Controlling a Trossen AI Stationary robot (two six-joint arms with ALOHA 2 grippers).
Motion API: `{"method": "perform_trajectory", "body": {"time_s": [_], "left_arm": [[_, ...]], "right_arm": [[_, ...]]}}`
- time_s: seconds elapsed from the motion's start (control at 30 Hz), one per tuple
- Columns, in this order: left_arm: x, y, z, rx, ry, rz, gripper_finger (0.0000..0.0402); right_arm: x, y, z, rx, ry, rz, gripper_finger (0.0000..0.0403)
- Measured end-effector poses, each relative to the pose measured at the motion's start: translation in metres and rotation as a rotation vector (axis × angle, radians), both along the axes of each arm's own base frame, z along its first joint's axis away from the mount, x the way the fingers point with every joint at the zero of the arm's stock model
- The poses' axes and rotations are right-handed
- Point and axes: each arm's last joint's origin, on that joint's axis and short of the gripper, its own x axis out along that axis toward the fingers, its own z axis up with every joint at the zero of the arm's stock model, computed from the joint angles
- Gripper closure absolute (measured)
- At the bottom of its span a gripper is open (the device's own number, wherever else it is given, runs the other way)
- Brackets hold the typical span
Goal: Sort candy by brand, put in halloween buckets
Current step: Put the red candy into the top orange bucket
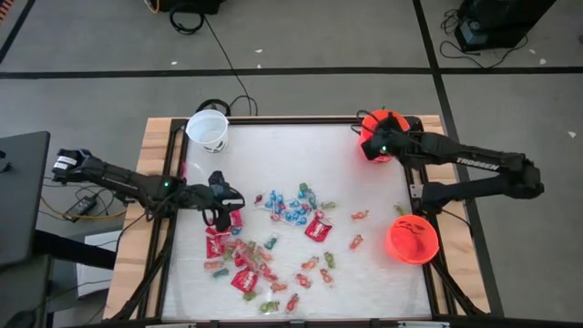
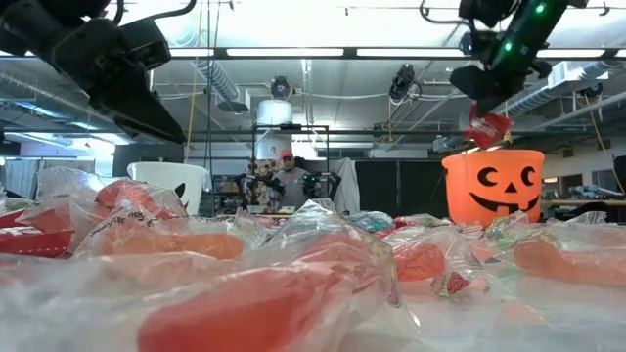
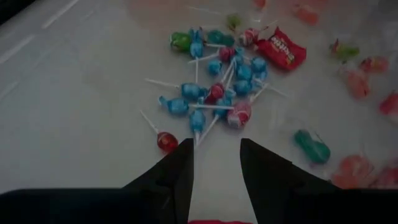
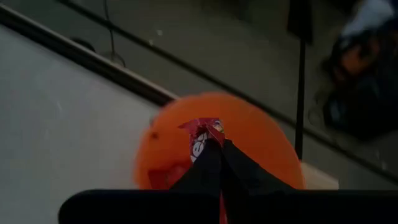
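- The candy (image 1: 273, 246) is mostly unsorted: red square packets, blue-and-red lollipops and small green, orange and pink pieces lie scattered over the middle and near-left part of the table (image 1: 364, 282)
- A loose cluster of blue and red lollipops (image 3: 217, 93) sits at the table's middle, with a red packet (image 3: 281, 48) just beside it; more red packets (image 1: 219, 241) lie toward the left edge
- Three halloween buckets stand around the edges: a white bucket (image 1: 209, 129) at the far left corner, an orange jack-o'-lantern bucket (image 2: 494, 186) at the far right corner, and a second orange bucket (image 1: 413, 239) by the right edge
- What each bucket already contains cannot be read; the one by the right edge looks empty from above
- Judged from the spread, the sorting is at an early stage, with most pieces left to move
- The right gripper (image 4: 214, 146) hangs directly over the far right orange bucket, its fingers pinched tight on one red packet (image 4: 202, 134), which dangles above the bucket's mouth and is not yet dropped
- The left gripper (image 3: 216, 155) hovers well above the table near the left edge, just beside the red packets, fingers partly apart and holding nothing, pointed toward the lollipop cluster
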Motion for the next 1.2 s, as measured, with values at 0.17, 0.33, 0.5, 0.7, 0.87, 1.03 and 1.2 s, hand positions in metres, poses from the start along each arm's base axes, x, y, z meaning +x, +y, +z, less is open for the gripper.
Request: {"method": "perform_trajectory", "body": {"time_s": [0.17,0.33,0.5,0.7,0.87,1.03,1.2], "left_arm": [[-0.003,0.0,-0.002,0.026,0.002,0.108,0.0266],[-0.002,0.003,-0.002,-0.021,-0.007,0.147,0.0266],[-0.003,0.003,-0.004,-0.069,0.021,0.107,0.0262],[-0.002,0.0,-0.011,-0.19,0.087,0.077,0.0239],[-0.004,-0.005,-0.013,-0.349,0.151,0.001,0.0186],[-0.013,-0.004,-0.021,-0.343,0.278,-0.009,0.0145],[-0.015,-0.002,-0.03,-0.202,0.372,-0.031,0.014]], "right_arm": [[-0.003,-0.011,-0.001,0.072,0.004,0.038,0.033],[-0.006,-0.014,0.009,0.013,-0.026,0.076,0.0251],[-0.001,-0.009,0.023,-0.039,-0.134,0.2,0.0202],[0.019,0.001,0.037,0.017,-0.409,0.458,0.02],[0.036,0.01,0.04,0.154,-0.62,0.558,0.0201],[0.054,0.023,0.036,0.213,-0.681,0.59,0.0202],[0.067,0.036,0.028,0.25,-0.649,0.641,0.0202]]}}
